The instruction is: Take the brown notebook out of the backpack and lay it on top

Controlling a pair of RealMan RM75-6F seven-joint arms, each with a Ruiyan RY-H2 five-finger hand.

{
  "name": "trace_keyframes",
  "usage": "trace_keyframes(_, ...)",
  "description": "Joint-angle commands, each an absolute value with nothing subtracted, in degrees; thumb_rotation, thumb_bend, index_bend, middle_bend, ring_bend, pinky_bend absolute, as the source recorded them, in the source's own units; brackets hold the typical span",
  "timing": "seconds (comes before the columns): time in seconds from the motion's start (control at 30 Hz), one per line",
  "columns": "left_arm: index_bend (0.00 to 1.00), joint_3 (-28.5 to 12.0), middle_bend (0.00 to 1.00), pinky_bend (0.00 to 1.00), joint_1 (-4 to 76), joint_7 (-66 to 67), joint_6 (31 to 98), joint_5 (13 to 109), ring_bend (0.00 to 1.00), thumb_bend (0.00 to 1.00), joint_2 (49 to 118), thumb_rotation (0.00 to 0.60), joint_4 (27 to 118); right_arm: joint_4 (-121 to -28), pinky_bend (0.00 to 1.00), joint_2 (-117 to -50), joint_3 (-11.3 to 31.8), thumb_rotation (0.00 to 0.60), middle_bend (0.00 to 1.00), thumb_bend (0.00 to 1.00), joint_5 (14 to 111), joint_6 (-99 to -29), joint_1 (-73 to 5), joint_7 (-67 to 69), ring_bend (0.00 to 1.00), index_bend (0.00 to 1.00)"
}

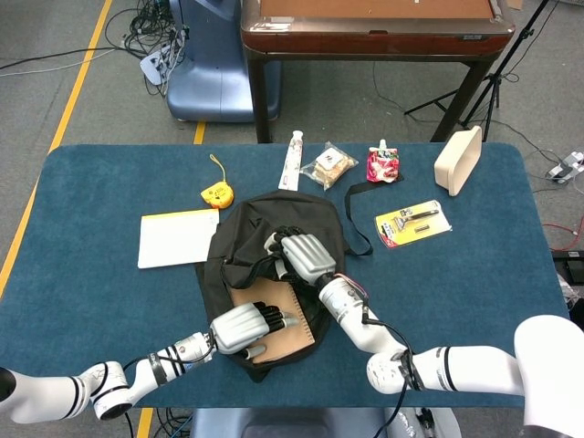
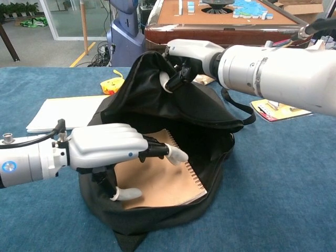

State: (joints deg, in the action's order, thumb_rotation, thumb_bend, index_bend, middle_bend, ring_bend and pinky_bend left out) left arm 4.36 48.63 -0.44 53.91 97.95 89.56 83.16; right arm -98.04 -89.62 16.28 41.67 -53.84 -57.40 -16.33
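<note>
Fingers of left hand are spread open over the brown spiral-bound notebook, thumb over the cover, other fingers near the spiral edge. Right hand has fingers clenched on a bunch of black fabric, holding the flap of the black soft backpack up so the mouth stays open. Notebook lies flat inside the mouth, most of the cover showing, spiral edge toward 3 o'clock, far end tucked under the raised flap at 12. In head view the bag sits mid-table with a white flat pad just beside it at 9 o'clock; a yellow tape measure at 11.

Step in hand, as I read it: extraction, notebook not yet gripped and still in the bag. Next move likely calls for gripping it and drawing it out toward 6 o'clock past the bag's lip, keeping the pinch firm so the thin cover doesn't slip, then dropping the flap and laying the notebook on top of it
</note>
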Motion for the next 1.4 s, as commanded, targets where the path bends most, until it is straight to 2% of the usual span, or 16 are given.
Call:
trace_keyframes(0.03,0.07,4.4,0.14,0.29,48.7,1.7,53.0,97.6,0.17,0.20,89.7,0.600,83.6,-98.4,0.14,-89.4,15.8,0.600,0.30,0.88,42.3,-54.3,-57.0,-16.4,0.12,0.66)
trace_keyframes(0.3,0.06,4.6,0.13,0.28,48.3,4.7,53.3,97.4,0.16,0.20,88.2,0.600,82.3,-98.9,0.14,-88.6,15.0,0.600,0.29,0.88,42.7,-54.0,-56.0,-16.0,0.12,0.66)
trace_keyframes(0.53,0.02,5.5,0.08,0.25,48.0,5.3,51.8,96.5,0.11,0.20,86.4,0.600,85.5,-99.0,0.14,-88.2,14.7,0.600,0.30,0.88,42.9,-53.9,-55.6,-16.0,0.12,0.66)
trace_keyframes(1.13,0.00,3.1,0.03,0.22,49.1,10.2,47.6,92.6,0.06,0.20,90.8,0.600,82.4,-100.2,0.14,-88.0,14.8,0.600,0.29,0.88,43.7,-54.4,-54.9,-15.9,0.12,0.65)
trace_keyframes(1.4,0.00,1.5,0.03,0.20,48.8,11.6,48.7,91.2,0.06,0.20,92.5,0.600,78.5,-100.5,0.14,-88.0,14.7,0.600,0.29,0.88,44.1,-54.4,-54.6,-15.8,0.12,0.65)
